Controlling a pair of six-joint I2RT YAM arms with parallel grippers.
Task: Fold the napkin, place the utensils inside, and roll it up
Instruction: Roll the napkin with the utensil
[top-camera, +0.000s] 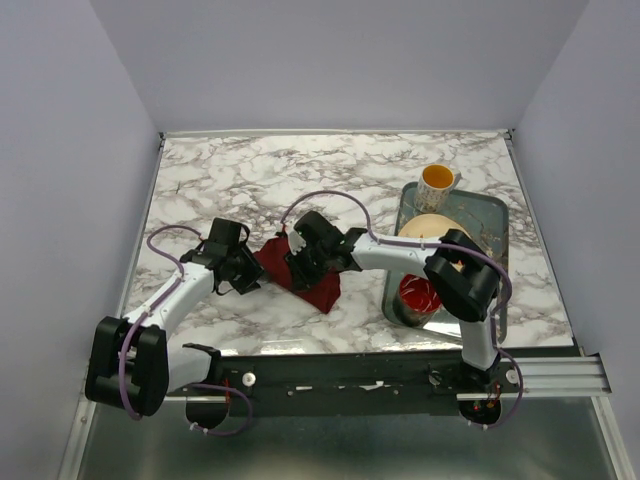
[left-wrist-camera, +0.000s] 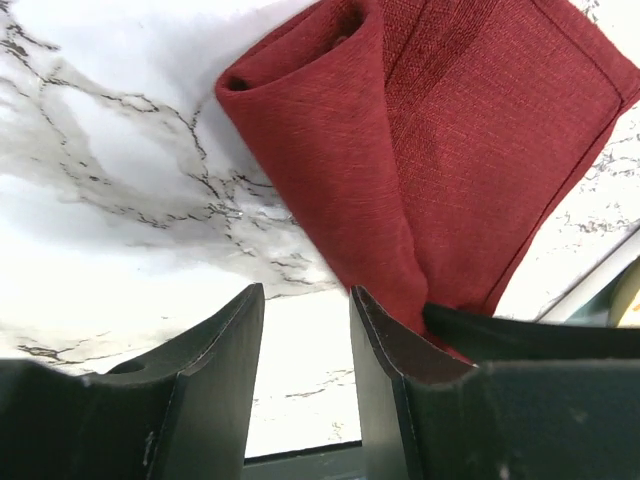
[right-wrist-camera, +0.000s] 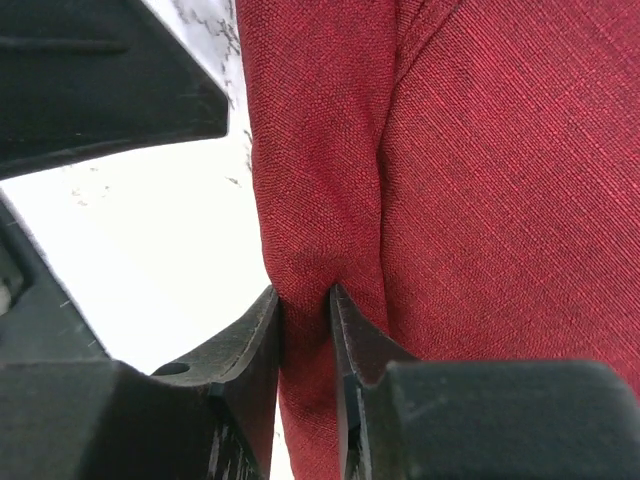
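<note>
The maroon napkin (top-camera: 322, 288) lies partly rolled on the marble table, between my two grippers. In the left wrist view the napkin (left-wrist-camera: 450, 150) shows a rolled tube along its left side. My left gripper (left-wrist-camera: 306, 295) is open beside that roll, with only bare marble between its fingers; its right finger (left-wrist-camera: 385, 350) touches the cloth's edge. My right gripper (right-wrist-camera: 303, 295) is shut on the rolled fold of the napkin (right-wrist-camera: 480, 200). From above, the left gripper (top-camera: 248, 270) and right gripper (top-camera: 298, 268) sit close together over the cloth. The utensils are hidden.
A grey tray (top-camera: 500, 215) stands at the right with a beige plate (top-camera: 430, 228) and a red bowl (top-camera: 418, 295) on it. A white mug (top-camera: 438, 182) with a yellow inside stands at the tray's far edge. The right arm's elbow hangs over the tray.
</note>
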